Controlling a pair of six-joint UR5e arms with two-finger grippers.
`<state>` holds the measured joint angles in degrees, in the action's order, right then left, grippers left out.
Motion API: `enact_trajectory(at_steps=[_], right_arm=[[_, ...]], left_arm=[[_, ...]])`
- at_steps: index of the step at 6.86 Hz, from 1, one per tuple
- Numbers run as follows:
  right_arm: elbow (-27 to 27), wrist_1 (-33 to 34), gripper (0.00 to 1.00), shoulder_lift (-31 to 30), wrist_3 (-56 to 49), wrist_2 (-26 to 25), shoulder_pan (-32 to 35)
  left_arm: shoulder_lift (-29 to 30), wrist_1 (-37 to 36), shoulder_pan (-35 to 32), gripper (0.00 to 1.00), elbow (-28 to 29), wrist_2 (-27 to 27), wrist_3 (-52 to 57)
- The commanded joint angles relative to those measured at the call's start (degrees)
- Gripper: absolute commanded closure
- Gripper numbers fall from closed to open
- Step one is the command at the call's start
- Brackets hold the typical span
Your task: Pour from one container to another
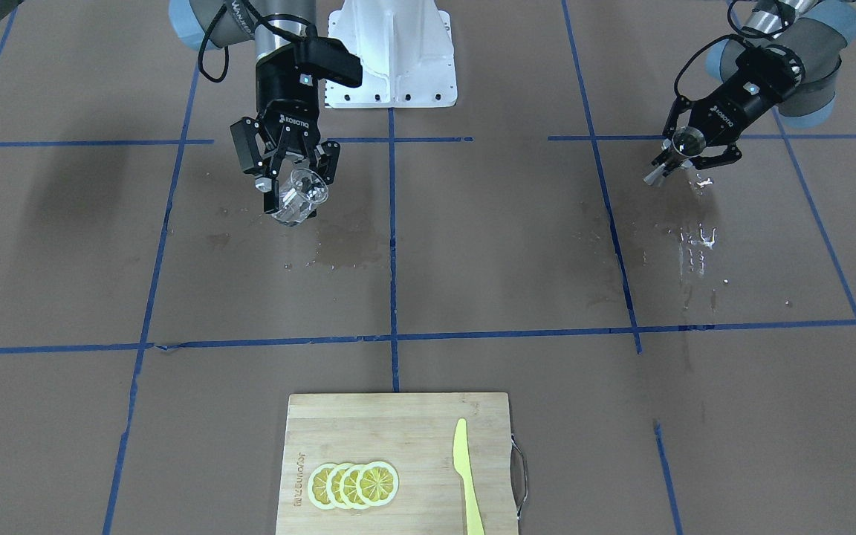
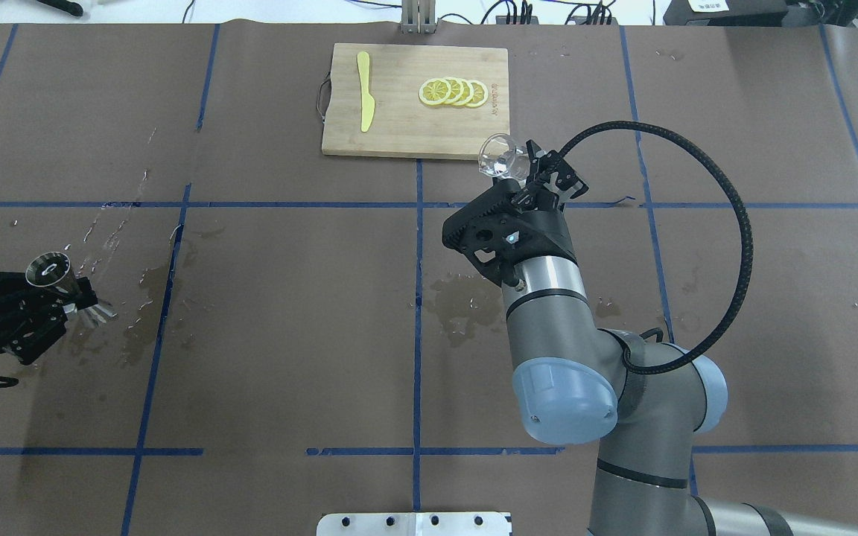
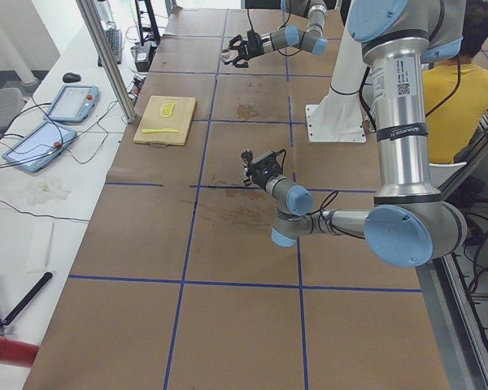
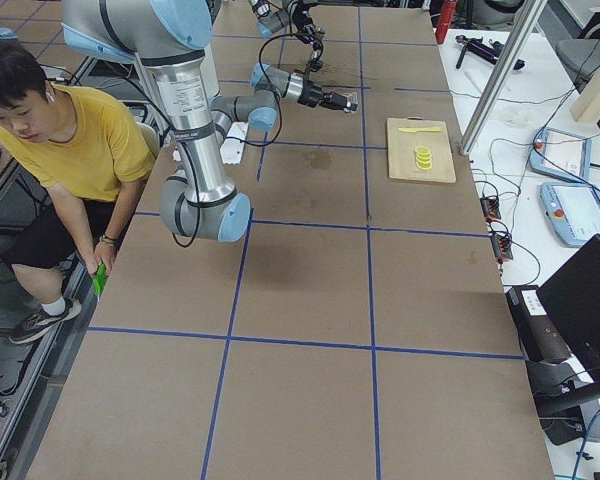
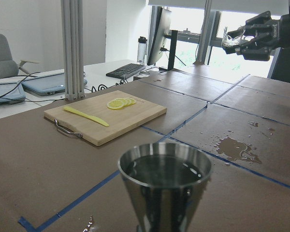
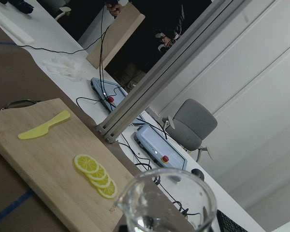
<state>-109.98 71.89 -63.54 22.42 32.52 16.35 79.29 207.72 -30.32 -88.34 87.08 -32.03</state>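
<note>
My right gripper (image 1: pixel 296 186) is shut on the clear glass cup (image 1: pixel 299 195), holding it tipped in the air above the table. The overhead view shows that cup (image 2: pixel 502 156) just short of the cutting board, and its rim (image 6: pixel 169 193) fills the bottom of the right wrist view. Far off to the other side, my left gripper (image 1: pixel 684 146) is shut on the waist of the steel jigger (image 1: pixel 675 151), which it holds upright. Dark liquid lies in the jigger's (image 5: pixel 164 186) upper cone. The two containers are well apart.
A bamboo cutting board (image 1: pixel 398 431) at the far edge carries lemon slices (image 1: pixel 354 484) and a yellow knife (image 1: pixel 467 475). Wet patches (image 1: pixel 346 249) and water drops (image 1: pixel 699 238) mark the brown table. A person in yellow (image 4: pixel 70 150) sits behind the robot base (image 1: pixel 391 52).
</note>
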Motion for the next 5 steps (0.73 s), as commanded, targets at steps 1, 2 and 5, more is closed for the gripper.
enact_trajectory(at_steps=[1,2,5], right_arm=[[-0.06,0.0,1.0,0.0,-0.01,0.0,0.0],[-0.06,0.0,1.0,0.0,-0.01,0.0,0.0],[-0.24,0.0,1.0,0.0,0.08,0.0,0.0]], left_arm=[[-1.23,3.28,6.74,1.0,0.97,-8.73,-1.2],[-1.86,5.05,11.21,1.0,2.72,-17.04,-1.2],[-1.34,4.98,19.86,1.0,2.91,-35.71,-2.26]])
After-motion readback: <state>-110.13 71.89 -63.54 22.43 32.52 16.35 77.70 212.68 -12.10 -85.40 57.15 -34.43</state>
